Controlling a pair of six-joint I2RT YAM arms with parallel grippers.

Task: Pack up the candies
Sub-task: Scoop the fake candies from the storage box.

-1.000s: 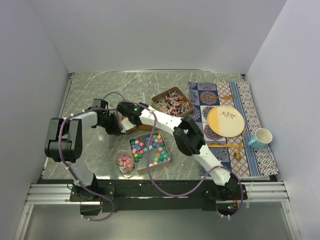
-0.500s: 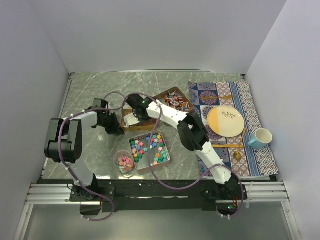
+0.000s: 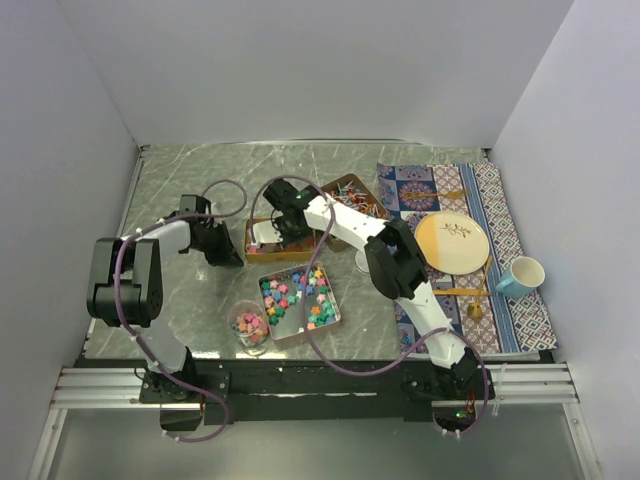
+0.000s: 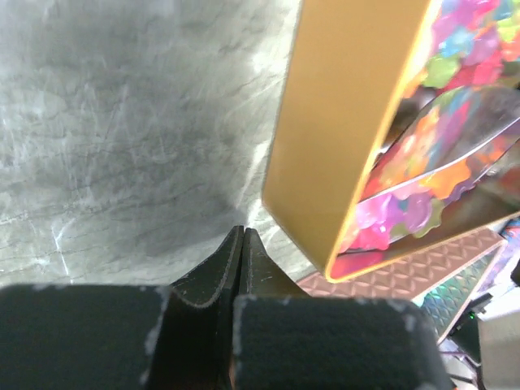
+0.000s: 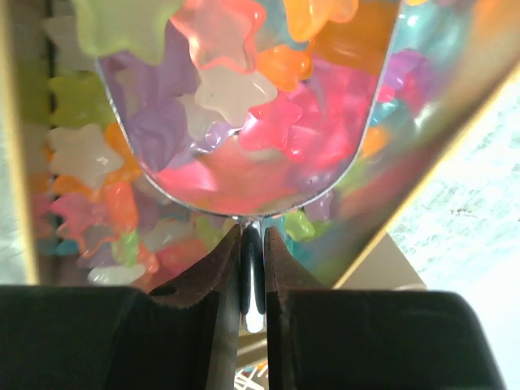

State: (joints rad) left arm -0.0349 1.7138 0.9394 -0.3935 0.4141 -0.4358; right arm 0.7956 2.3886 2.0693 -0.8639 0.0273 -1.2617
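Now my right gripper (image 5: 252, 276) pinching thin handle of scoop (image 5: 244, 175). Scoop heaped with pastel star candies (image 5: 223, 41), set inside bronze tin (image 4: 341, 146). My left gripper (image 4: 241, 244) pressed together, empty, over marble table (image 4: 122, 146) just beside tin's outer wall.

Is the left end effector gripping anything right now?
No, the left end effector is shut with nothing between its jaws, beside the gold tin.

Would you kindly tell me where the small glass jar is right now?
In the top view, the small glass jar stands near the table's front edge, left of centre, just left of the open silvery tray of star candies.
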